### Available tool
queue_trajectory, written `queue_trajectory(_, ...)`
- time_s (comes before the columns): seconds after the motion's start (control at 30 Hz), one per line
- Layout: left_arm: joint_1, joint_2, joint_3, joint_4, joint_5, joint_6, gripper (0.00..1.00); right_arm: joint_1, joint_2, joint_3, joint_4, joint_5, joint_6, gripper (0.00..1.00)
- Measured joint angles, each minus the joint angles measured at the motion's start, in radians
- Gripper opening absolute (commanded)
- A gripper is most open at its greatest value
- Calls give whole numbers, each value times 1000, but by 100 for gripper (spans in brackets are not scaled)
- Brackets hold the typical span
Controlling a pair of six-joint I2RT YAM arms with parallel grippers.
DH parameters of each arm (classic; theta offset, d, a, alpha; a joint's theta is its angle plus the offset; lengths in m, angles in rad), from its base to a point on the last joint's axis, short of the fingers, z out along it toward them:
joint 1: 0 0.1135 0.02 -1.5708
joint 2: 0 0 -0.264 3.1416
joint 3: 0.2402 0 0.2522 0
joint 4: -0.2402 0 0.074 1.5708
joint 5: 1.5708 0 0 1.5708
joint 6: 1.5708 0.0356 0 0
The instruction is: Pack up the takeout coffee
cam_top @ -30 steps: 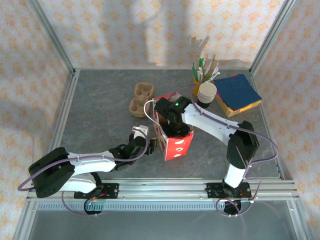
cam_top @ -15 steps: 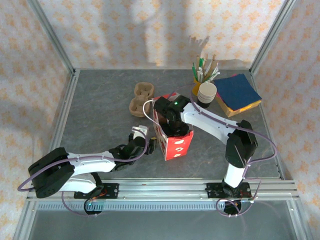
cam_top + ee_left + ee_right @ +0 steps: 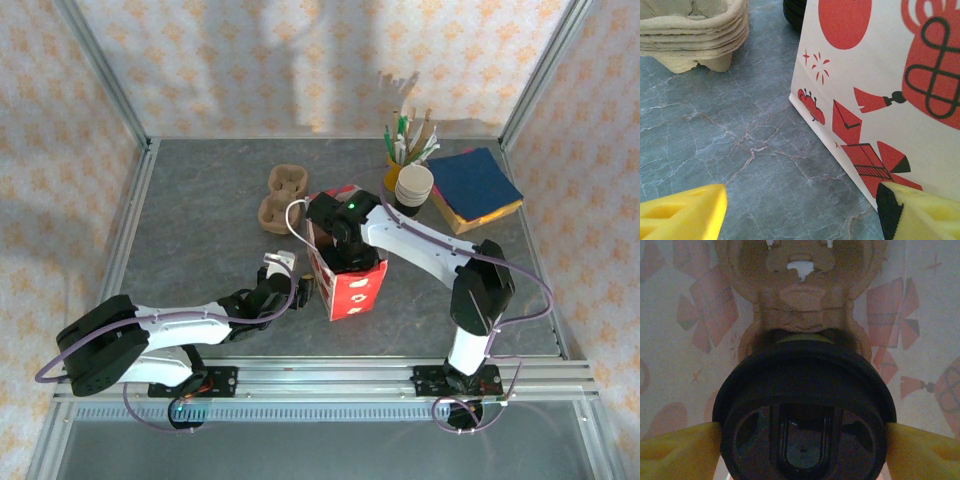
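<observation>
One takeout coffee (image 3: 805,415), lid-up in the right wrist view: round black plastic lid, down inside the red-and-white paper bag (image 3: 352,288). A brown pulp cup carrier (image 3: 802,285) lies under it on the bag floor; seated in a pocket or not, cannot tell. Green wall is mostly hidden beneath the lid. Handling, as a judgement: light paper cup, wall soft and likely to dent under a hard squeeze. The lid is stiffer but slick and only pressed on, so it could pop off. Full or empty is unknown, so keep it upright. Best hold looks like opposite sides at the lid rim or just under it, with a modest squeeze. Around the lid the right gripper (image 3: 802,452) straddles it, yellow fingertips (image 3: 675,452) hard by each side; jaws about lid-wide, clamped or free cannot tell. Outward, the left gripper (image 3: 800,212) sits low over the surface (image 3: 715,140) by the bag's lower corner. Its jaws are wide apart and hold nothing, one fingertip just beside the bag wall. Stack of spare pulp carriers (image 3: 695,30) is near, behind the bag. Stack of lidless cups (image 3: 413,185) stands farther back right.
</observation>
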Motion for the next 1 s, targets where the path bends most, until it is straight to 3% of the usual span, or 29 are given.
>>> queue_trajectory(0.33,0,-4,0,0,0,0,80,0,0,5,0,13,0,90)
queue_trajectory(0.47,0,-9,0,0,-1,0,81,0,0,5,-1,30,-2,99)
queue_trajectory(1.0,-3,-17,0,-3,-30,0,81,0,0,24,-11,55,-8,100)
